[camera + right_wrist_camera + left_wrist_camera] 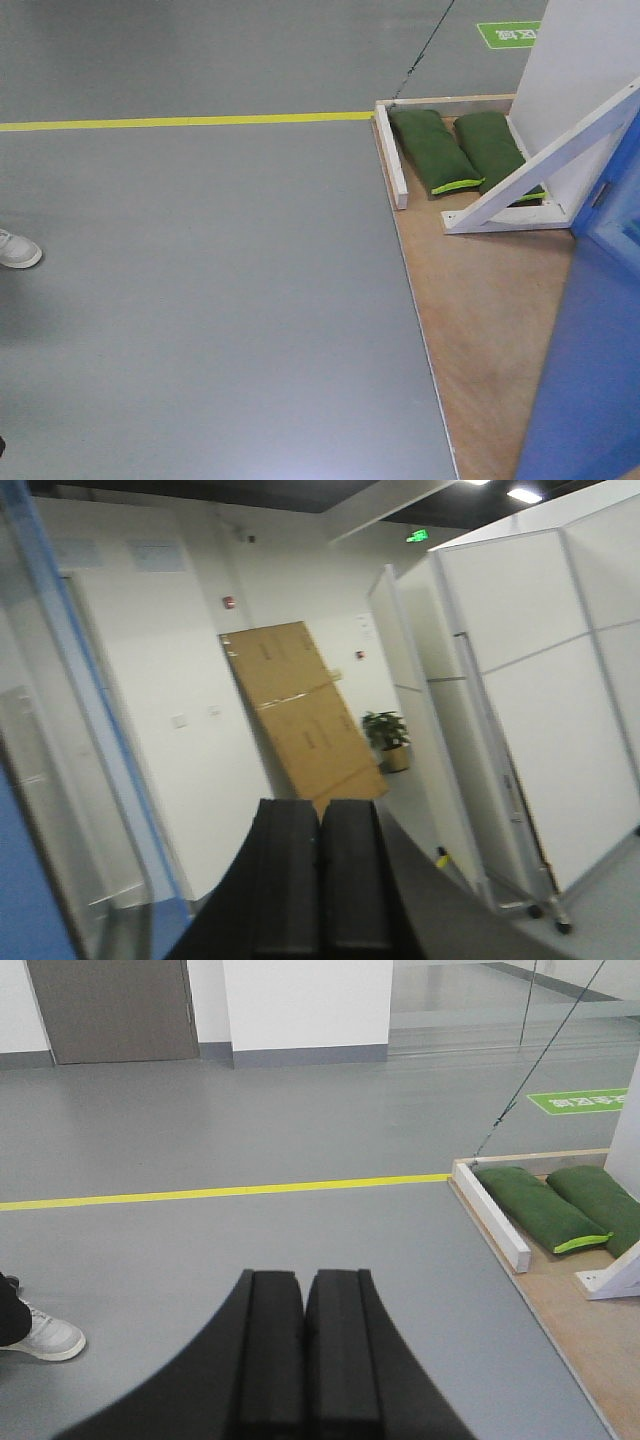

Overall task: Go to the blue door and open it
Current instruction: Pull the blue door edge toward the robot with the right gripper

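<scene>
Nearest, the left claw (304, 1295) and right claw (320, 820) are both pinched closed and empty, suited to driving. The blue door (590, 370) fills the front view's right edge, handle out of sight; the blurred right wrist view may show its edge too. Beyond, green sandbags (433, 150) weigh its wooden base (490, 300) against tipping.

Black curved left pincer (304, 1295), matching right pincer (320, 820)
</scene>
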Controlling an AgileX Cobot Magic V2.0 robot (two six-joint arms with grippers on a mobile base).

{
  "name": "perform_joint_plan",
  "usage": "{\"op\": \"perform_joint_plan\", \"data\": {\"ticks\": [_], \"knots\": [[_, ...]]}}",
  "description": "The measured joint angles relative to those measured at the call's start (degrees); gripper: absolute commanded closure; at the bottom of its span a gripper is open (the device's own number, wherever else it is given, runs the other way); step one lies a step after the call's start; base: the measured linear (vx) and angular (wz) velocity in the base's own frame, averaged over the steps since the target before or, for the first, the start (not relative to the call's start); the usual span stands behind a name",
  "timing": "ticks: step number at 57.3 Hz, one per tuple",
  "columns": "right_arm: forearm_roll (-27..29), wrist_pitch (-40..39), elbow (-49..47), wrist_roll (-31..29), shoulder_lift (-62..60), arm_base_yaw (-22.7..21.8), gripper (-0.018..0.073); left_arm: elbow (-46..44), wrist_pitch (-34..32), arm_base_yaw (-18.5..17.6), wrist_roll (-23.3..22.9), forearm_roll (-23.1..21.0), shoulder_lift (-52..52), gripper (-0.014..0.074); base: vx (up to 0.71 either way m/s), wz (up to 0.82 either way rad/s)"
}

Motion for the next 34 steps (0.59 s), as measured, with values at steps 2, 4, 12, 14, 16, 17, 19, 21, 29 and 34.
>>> {"op": "perform_joint_plan", "data": {"ticks": [2, 4, 12, 14, 16, 17, 19, 21, 29, 34], "knots": [[0.23, 0.18, -0.07, 0.00, -0.37, 1.78, 0.0547, 0.00, 0.00, 0.00, 0.00, 0.00, 0.00, 0.0524, 0.00, 0.00], [0.43, 0.33, -0.19, 0.00, -0.62, 3.56, 0.0547, 0.00, 0.00, 0.00, 0.00, 0.00, 0.00, 0.0524, 0.00, 0.00], [0.99, 1.28, -0.55, 0.00, -1.20, 10.43, 0.0547, 0.00, 0.00, 0.00, 0.00, 0.00, 0.00, 0.0524, 0.00, 0.00], [1.04, 1.82, -0.55, 0.00, -1.27, 12.03, 0.0547, 0.00, 0.00, 0.00, 0.00, 0.00, 0.00, 0.0524, 0.00, 0.00], [1.04, 2.33, -0.55, 0.00, -1.27, 13.59, 0.0547, 0.00, 0.00, 0.00, 0.00, 0.00, 0.00, 0.0524, 0.00, 0.00], [1.09, 2.58, -0.55, 0.00, -1.27, 14.21, 0.0547, 0.00, 0.00, 0.00, 0.00, 0.00, 0.00, 0.0524, 0.00, 0.00], [1.16, 3.21, -0.55, 0.00, -1.27, 15.73, 0.0547, 0.00, 0.00, 0.00, 0.00, 0.00, 0.00, 0.0524, 0.00, 0.00], [1.18, 3.79, -0.55, 0.05, -1.27, 17.20, 0.0547, 0.00, 0.00, 0.00, 0.00, 0.00, 0.00, 0.0524, 0.00, 0.00], [0.60, 4.81, -0.55, 0.22, -1.27, 22.77, 0.0547, 0.00, 0.00, 0.00, 0.00, 0.00, 0.00, 0.0524, 0.00, 0.00], [0.35, 4.81, -0.55, 0.22, -1.27, 25.92, 0.0547, 0.00, 0.00, 0.00, 0.00, 0.00, 0.00, 0.0524, 0.00, 0.00]]}}
